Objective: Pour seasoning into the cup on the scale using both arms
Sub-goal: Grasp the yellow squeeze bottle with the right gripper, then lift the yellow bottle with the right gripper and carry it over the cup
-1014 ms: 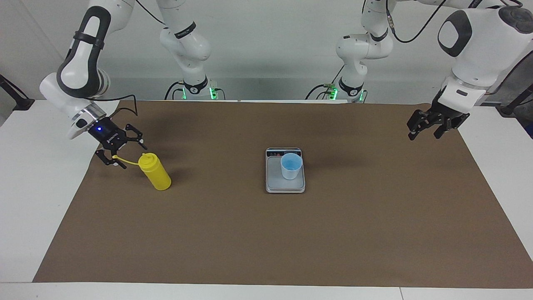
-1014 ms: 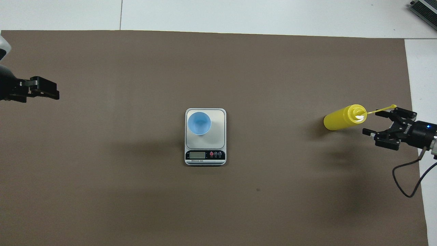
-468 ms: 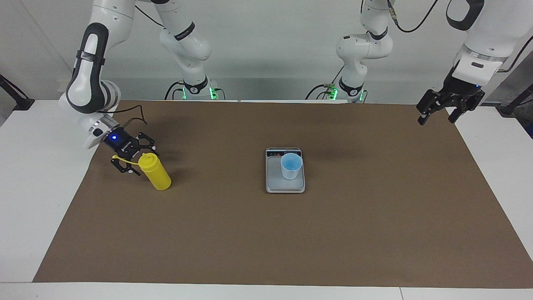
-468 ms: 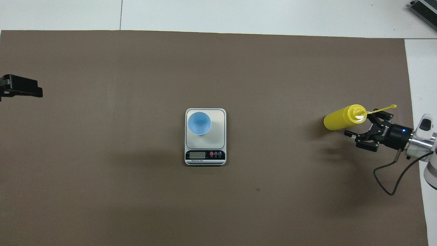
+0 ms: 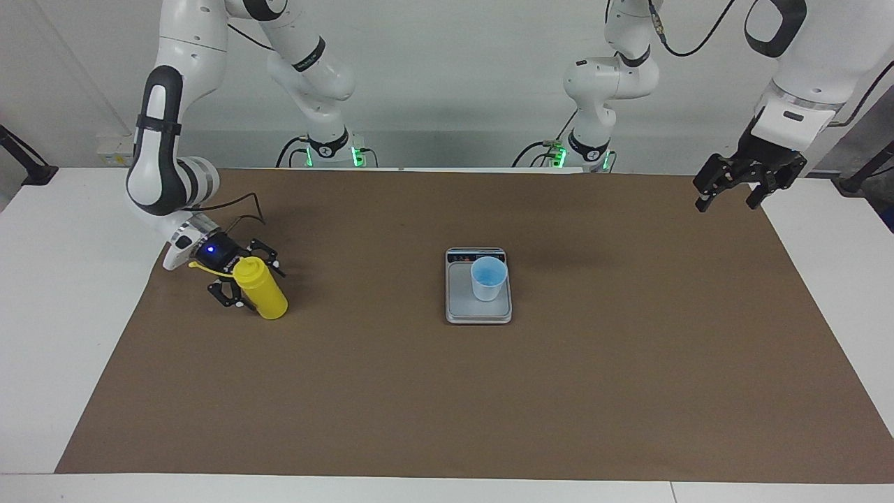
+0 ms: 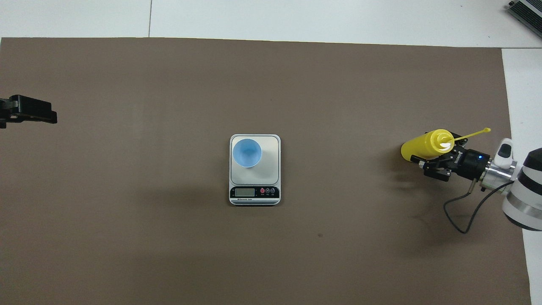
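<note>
The yellow seasoning bottle point(image 5: 265, 299) stands upright on the brown mat toward the right arm's end of the table; it also shows in the overhead view point(image 6: 417, 148), with its cap strap point(image 6: 474, 134) sticking out sideways. My right gripper point(image 5: 248, 276) is low and open, with one finger on each side of the bottle's upper body point(image 6: 427, 166). The light blue cup point(image 5: 487, 278) stands on the silver-grey scale point(image 5: 461, 309) at mid-table point(image 6: 247, 152). My left gripper point(image 5: 728, 197) is open and empty, raised over the mat's edge at the left arm's end point(image 6: 31, 114).
The brown mat point(image 5: 447, 405) covers most of the white table point(image 5: 63, 293). The scale's display strip point(image 6: 254, 192) faces the robots. A black cable point(image 6: 465, 216) loops from the right wrist over the mat.
My right gripper has moved in from beside the cap strap and lower, so its open fingers now straddle the bottle. My left gripper has risen and drawn back toward the mat's edge.
</note>
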